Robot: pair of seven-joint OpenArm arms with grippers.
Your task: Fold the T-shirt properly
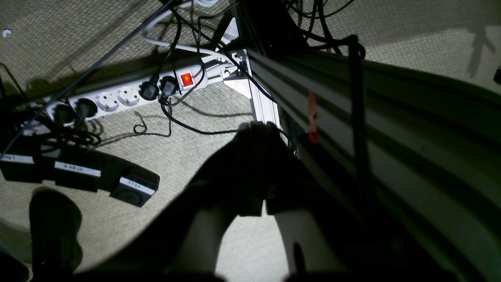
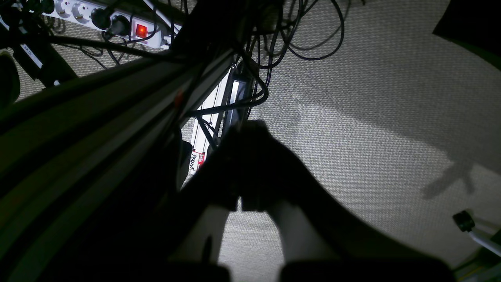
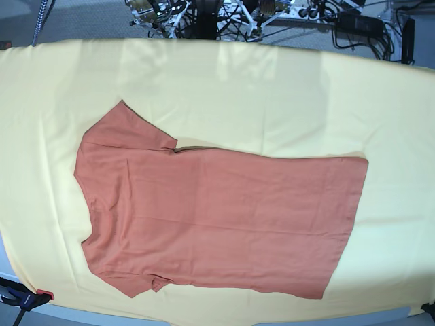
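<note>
In the left wrist view we see our left gripper (image 1: 254, 172) pressed together, empty, above carpet beside a power strip (image 1: 117, 98). In the right wrist view our right gripper (image 2: 250, 172) is likewise closed, empty. From the base view, the T-shirt (image 3: 217, 217) lies flat on the yellow cloth (image 3: 272, 95).

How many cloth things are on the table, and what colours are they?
Orange T-shirt: 1
Pale-yellow cloth: 1
Total: 2
</note>
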